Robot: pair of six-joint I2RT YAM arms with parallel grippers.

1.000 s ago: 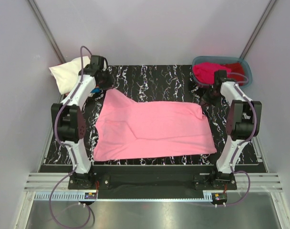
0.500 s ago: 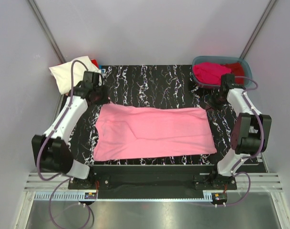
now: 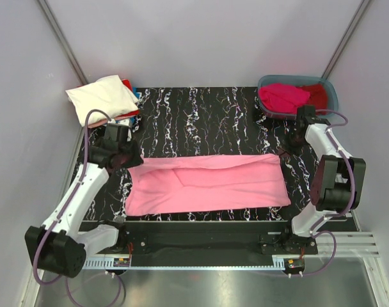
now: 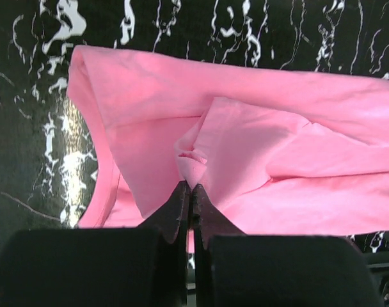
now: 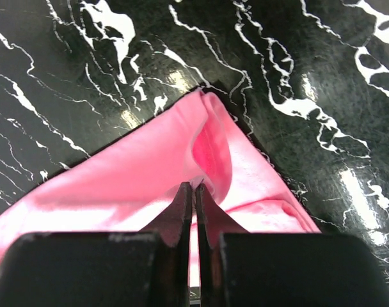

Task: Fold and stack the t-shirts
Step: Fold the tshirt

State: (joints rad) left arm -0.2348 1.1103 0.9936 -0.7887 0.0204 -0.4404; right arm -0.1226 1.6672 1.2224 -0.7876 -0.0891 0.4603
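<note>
The black table (image 3: pixel 214 115), veined with white like marble, fills the middle of the top view. Across its near half lies the light pink t-shirt (image 3: pixel 207 188), spread as a long band from left to right. Its far edge is lifted and doubled over toward the near side, so a loose fold runs along the upper part of the cloth. The left arm (image 3: pixel 79 192) reaches up the left side of the table to the shirt's far left corner. The right arm (image 3: pixel 329 160) bends in from the right to the far right corner. At the far left corner of the table a folded cream-white t-shirt (image 3: pixel 103 97) tops a small stack, with a red edge (image 3: pixel 125 84) and a sliver of blue (image 3: pixel 138 96) showing beneath it. At the far right corner sits the grey-blue tub (image 3: pixel 330 89), holding a crumpled magenta t-shirt (image 3: pixel 283 97) beside a dark red t-shirt (image 3: pixel 318 96). The left gripper (image 4: pixel 189 190) has its fingers pressed together on a small bunched pleat of the pink cloth. The right gripper (image 5: pixel 194 188) is likewise pinched tight on the shirt's corner, where the hem curls over just beyond its tips.
</note>
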